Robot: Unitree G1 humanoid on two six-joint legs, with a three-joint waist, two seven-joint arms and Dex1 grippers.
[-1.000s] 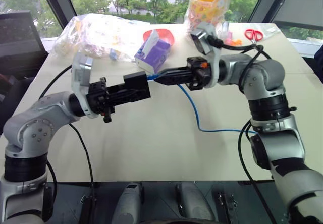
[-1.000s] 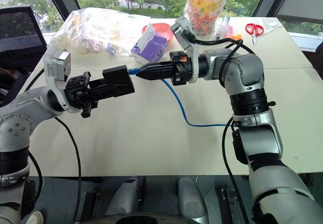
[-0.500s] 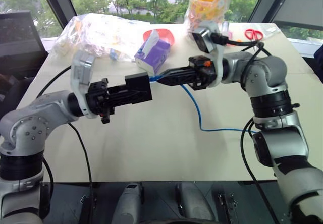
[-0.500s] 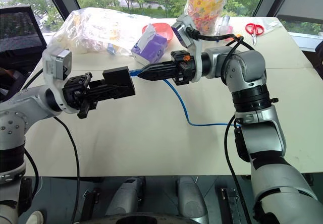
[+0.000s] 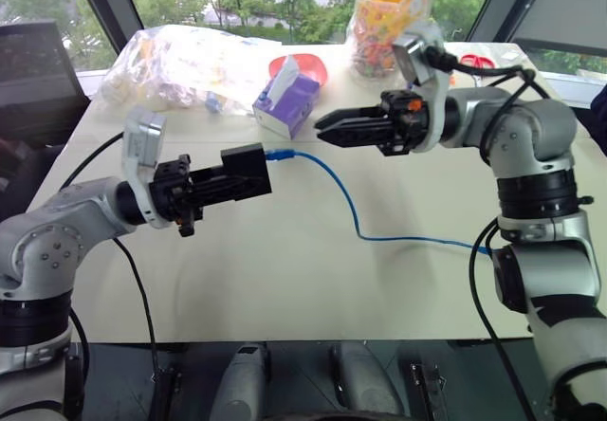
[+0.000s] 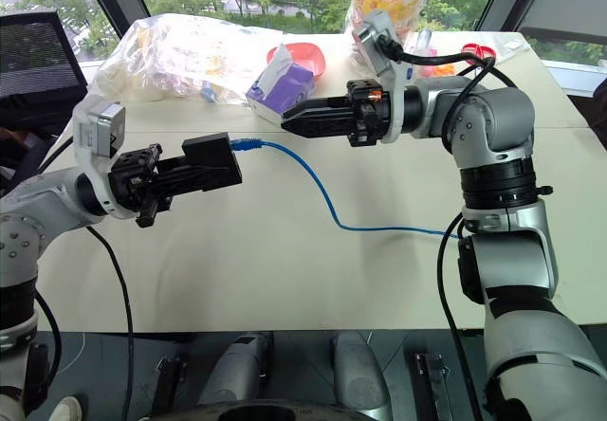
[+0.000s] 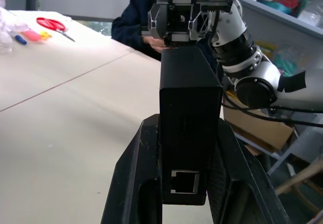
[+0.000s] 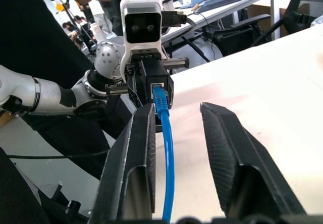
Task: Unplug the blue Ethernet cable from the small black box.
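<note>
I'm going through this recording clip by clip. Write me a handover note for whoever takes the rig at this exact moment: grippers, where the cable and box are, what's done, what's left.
Left gripper: shut on the small black box, held above the table, port end toward the right arm.
Right gripper: open, empty, apart from the plug, fingers pointing toward the box.
Blue Ethernet cable: its plug sits at the box's port and looks seated in the right wrist view; the cord sags to the table and runs toward the right arm.
Done: box secured.
Left: regrip the cable near the plug and pull it free; it looks not yet unplugged.
</note>
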